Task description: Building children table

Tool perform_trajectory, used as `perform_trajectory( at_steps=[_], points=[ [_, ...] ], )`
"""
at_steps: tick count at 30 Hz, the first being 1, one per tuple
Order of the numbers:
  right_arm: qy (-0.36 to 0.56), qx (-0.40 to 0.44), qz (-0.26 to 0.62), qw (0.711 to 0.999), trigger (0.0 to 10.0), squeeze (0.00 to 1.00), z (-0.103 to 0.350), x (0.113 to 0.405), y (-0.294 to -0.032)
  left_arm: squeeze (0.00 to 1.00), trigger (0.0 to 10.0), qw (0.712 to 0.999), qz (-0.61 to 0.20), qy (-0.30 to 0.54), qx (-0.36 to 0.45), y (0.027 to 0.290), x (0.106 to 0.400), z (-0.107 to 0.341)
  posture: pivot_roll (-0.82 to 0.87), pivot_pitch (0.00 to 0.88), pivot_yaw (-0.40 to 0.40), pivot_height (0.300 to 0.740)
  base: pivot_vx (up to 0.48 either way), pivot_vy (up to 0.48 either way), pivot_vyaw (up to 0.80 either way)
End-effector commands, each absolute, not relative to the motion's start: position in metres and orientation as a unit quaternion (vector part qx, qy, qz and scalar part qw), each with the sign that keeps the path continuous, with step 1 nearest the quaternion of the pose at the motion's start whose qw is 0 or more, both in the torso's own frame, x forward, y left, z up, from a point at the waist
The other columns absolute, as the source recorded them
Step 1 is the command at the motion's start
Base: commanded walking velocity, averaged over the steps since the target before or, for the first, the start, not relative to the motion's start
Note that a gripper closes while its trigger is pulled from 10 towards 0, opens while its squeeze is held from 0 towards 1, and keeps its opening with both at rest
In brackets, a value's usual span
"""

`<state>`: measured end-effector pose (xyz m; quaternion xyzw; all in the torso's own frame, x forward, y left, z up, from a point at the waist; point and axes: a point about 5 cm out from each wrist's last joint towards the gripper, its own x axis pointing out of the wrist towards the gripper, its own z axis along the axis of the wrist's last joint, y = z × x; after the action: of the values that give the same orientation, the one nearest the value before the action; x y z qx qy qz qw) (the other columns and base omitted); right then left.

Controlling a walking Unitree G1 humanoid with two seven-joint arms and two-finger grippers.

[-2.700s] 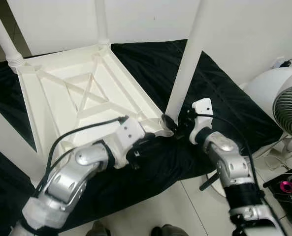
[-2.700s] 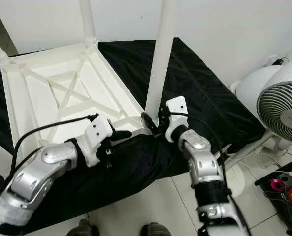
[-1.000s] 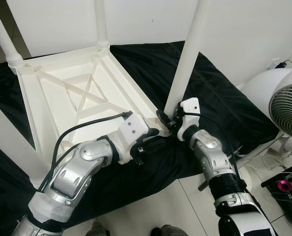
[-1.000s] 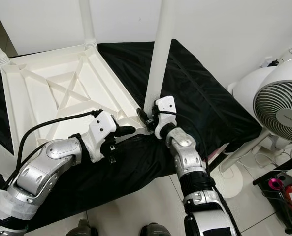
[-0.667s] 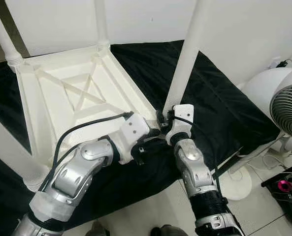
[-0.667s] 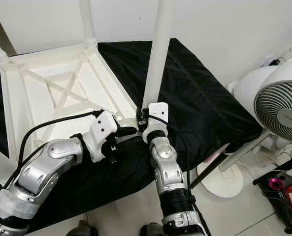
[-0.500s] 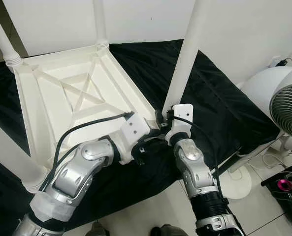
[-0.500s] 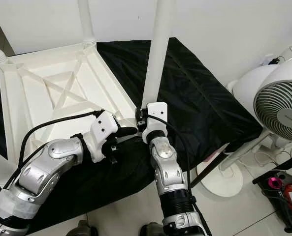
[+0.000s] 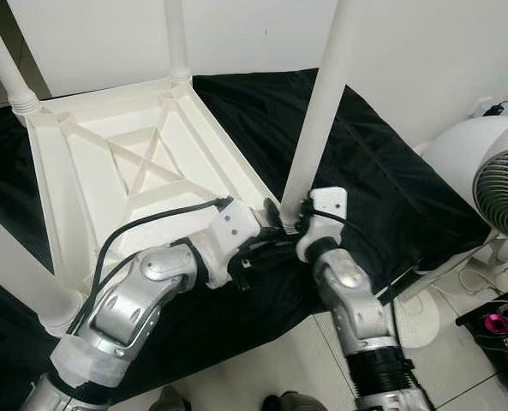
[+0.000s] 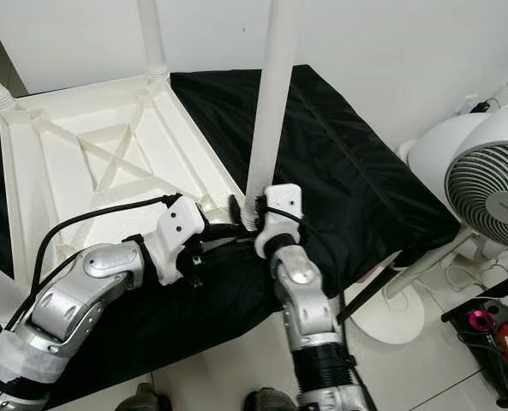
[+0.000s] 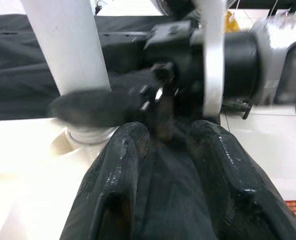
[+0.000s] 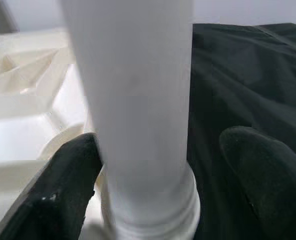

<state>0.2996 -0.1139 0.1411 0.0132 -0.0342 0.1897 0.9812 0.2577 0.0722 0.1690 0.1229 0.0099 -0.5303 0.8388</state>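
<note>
A: Where does the table stand?

B: The white children's table [image 9: 142, 163] lies upside down on a black cloth [image 9: 382, 188], legs pointing up. The near right leg [image 9: 315, 111] rises from the corner closest to both arms.

A: And the right gripper [image 12: 162, 175]?

B: It sits at the base of that leg. From the head it is mostly hidden behind its white wrist housing, but the right wrist view shows its two black fingers [image 12: 68, 180] spread wide with the leg between them: one touches the leg, the other stands clear.

A: The left gripper [image 11: 165, 145]?

B: It reaches to the same corner, just left of the leg. The left wrist view shows its fingers [image 11: 123, 165] slightly apart with black cloth between them, holding nothing, and the right gripper blurred just beyond.

A: Anything else?

B: A white fan [image 10: 493, 180] stands on the tiled floor [image 9: 279, 368] at the far right.
</note>
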Motion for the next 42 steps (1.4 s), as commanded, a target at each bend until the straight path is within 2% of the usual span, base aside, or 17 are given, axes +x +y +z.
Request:
perform_trajectory(
  at_steps=[1, 5, 9, 14, 16, 22, 28, 29, 31, 32, 42],
  points=[
    [-0.037, 0.021, 0.208, 0.977, 10.0, 0.00, 0.142, 0.298, -0.114, 0.00, 10.0, 0.826, -0.550, 0.004, 0.124, 0.070, 0.253, 0.171, -0.10, 0.036, -0.030, 0.740, 0.000, 0.000, 0.00],
    [-0.031, -0.006, 0.278, 0.960, 10.0, 0.00, 0.140, 0.295, -0.124, 0.00, 10.0, 0.818, -0.567, -0.008, 0.097, 0.068, 0.248, 0.180, -0.09, 0.030, -0.034, 0.740, 0.000, 0.000, 0.00],
    [-0.032, -0.019, 0.291, 0.956, 10.0, 0.00, 0.141, 0.296, -0.129, 0.00, 10.0, 0.813, -0.575, -0.012, 0.091, 0.067, 0.246, 0.183, -0.09, 0.026, -0.032, 0.740, 0.000, 0.000, 0.00],
    [-0.033, -0.071, 0.349, 0.934, 10.0, 0.00, 0.147, 0.315, -0.145, 0.00, 10.0, 0.805, -0.587, -0.012, 0.090, 0.067, 0.243, 0.185, -0.08, 0.017, -0.027, 0.740, 0.000, 0.000, 0.00],
    [-0.033, -0.073, 0.351, 0.933, 10.0, 0.00, 0.148, 0.315, -0.145, 0.00, 10.0, 0.805, -0.587, -0.012, 0.091, 0.067, 0.243, 0.185, -0.08, 0.017, -0.027, 0.740, 0.000, 0.000, 0.00],
    [-0.011, -0.118, 0.401, 0.908, 10.0, 0.00, 0.148, 0.341, -0.140, 0.00, 10.0, 0.808, -0.582, -0.011, 0.090, 0.067, 0.244, 0.186, -0.07, 0.014, -0.032, 0.740, 0.000, 0.000, 0.00],
    [-0.008, -0.127, 0.422, 0.898, 10.0, 0.00, 0.147, 0.348, -0.132, 0.00, 10.0, 0.809, -0.581, -0.010, 0.090, 0.067, 0.244, 0.187, -0.06, 0.011, -0.031, 0.740, 0.000, 0.000, 0.00],
    [-0.007, -0.126, 0.428, 0.895, 4.0, 0.00, 0.147, 0.350, -0.130, 0.00, 10.0, 0.809, -0.580, -0.010, 0.091, 0.067, 0.244, 0.187, -0.06, 0.011, -0.033, 0.740, 0.000, 0.000, 0.00],
    [-0.006, -0.125, 0.433, 0.893, 4.0, 0.00, 0.147, 0.351, -0.128, 0.00, 10.0, 0.810, -0.580, -0.010, 0.092, 0.067, 0.244, 0.187, -0.06, 0.011, -0.033, 0.740, 0.000, 0.000, 0.00],
    [-0.004, -0.123, 0.439, 0.890, 0.0, 0.00, 0.146, 0.352, -0.127, 0.00, 10.0, 0.810, -0.579, -0.011, 0.092, 0.067, 0.245, 0.187, -0.05, 0.011, -0.038, 0.740, 0.000, 0.000, 0.00],
    [0.012, -0.117, 0.445, 0.888, 0.0, 0.00, 0.135, 0.351, -0.136, 0.00, 10.0, 0.817, -0.570, -0.015, 0.088, 0.067, 0.247, 0.189, -0.06, 0.025, -0.044, 0.740, 0.000, 0.000, 0.00]
  ],
)
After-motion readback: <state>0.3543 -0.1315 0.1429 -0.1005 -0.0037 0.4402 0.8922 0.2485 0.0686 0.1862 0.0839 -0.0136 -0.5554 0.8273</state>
